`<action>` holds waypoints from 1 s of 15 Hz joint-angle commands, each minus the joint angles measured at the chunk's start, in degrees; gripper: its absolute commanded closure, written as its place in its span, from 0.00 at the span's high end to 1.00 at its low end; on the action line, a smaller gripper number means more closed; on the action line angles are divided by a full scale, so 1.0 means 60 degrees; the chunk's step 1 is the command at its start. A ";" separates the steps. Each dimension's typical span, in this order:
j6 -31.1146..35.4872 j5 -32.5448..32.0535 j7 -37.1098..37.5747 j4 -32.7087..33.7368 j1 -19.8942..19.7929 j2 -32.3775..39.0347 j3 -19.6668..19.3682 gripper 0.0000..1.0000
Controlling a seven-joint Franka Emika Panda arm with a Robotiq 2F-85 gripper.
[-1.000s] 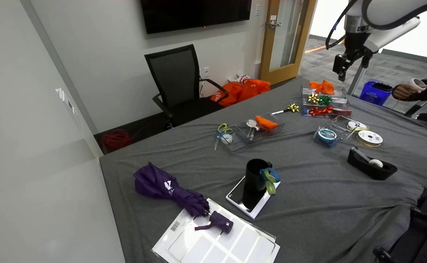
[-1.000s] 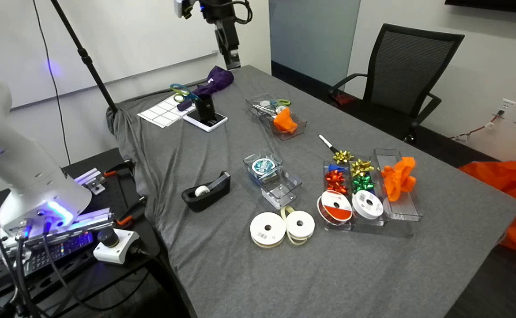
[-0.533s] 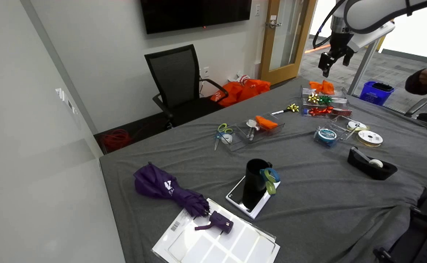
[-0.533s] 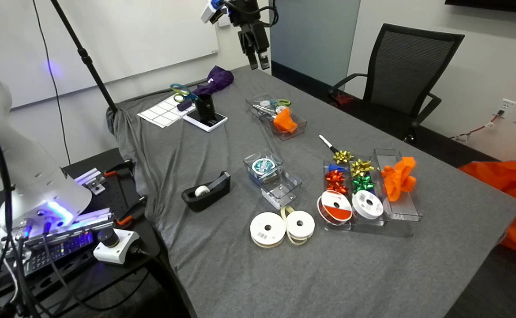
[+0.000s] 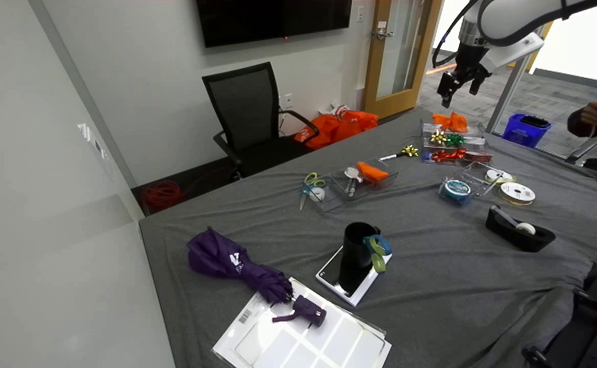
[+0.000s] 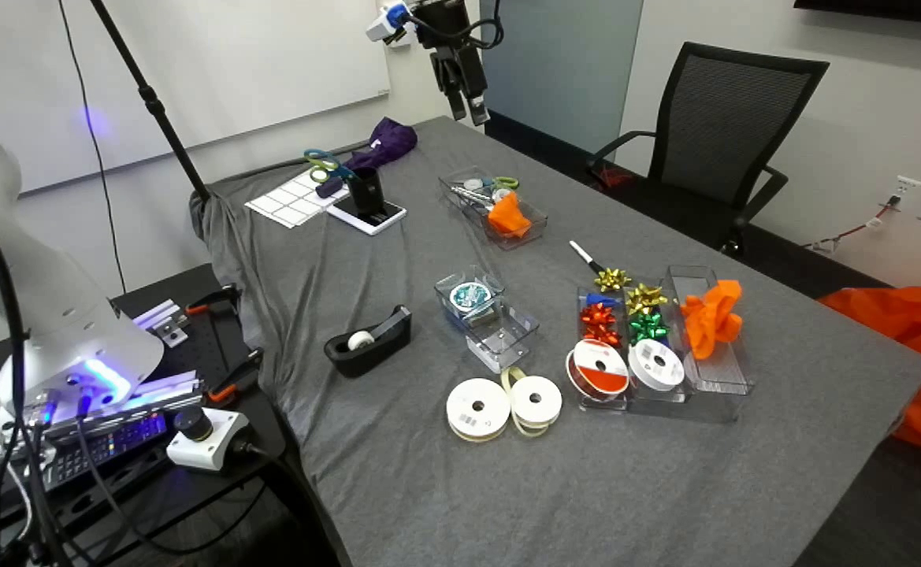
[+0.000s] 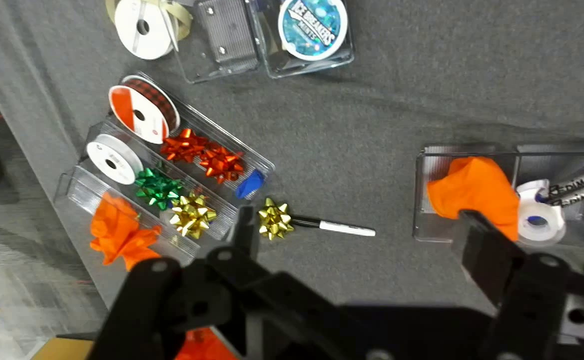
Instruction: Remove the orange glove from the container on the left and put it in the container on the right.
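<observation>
Two orange cloth-like items lie in clear containers; I cannot tell which is a glove. One orange item (image 6: 509,216) is in the clear divided container (image 6: 537,233) in the middle of the table, beside white objects. It also shows in the wrist view (image 7: 476,190). A crumpled orange item (image 6: 712,316) lies in the outer clear container (image 6: 722,384) of a group near the table's edge, at left in the wrist view (image 7: 119,232). My gripper (image 7: 357,219) is open and empty, high above the table. It shows in both exterior views (image 5: 460,96) (image 6: 469,116).
Bows and ribbon spools (image 6: 656,365) fill the neighbouring containers. A marker (image 7: 346,229) with a gold bow (image 7: 275,219), a mints container (image 6: 470,296), a tape dispenser (image 6: 368,342), a mug (image 5: 358,244) and an umbrella (image 5: 237,266) are on the table. A person's hand (image 5: 595,113) shows behind.
My gripper has moved left in an exterior view, and right with a slight turn in an exterior view. It stays open. The table objects have not moved. The person's hand has moved right.
</observation>
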 commanded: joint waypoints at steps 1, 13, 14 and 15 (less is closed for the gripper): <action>0.0728 0.1402 -0.1368 0.0636 -0.0332 0.0818 -0.0034 1.00; 0.0308 0.6189 -0.5141 0.3297 -0.1956 0.4089 0.1255 1.00; 0.0312 0.6244 -0.5269 0.3407 -0.1990 0.4283 0.1318 1.00; 0.0417 0.6087 -0.5197 0.3481 -0.1910 0.4476 0.1251 1.00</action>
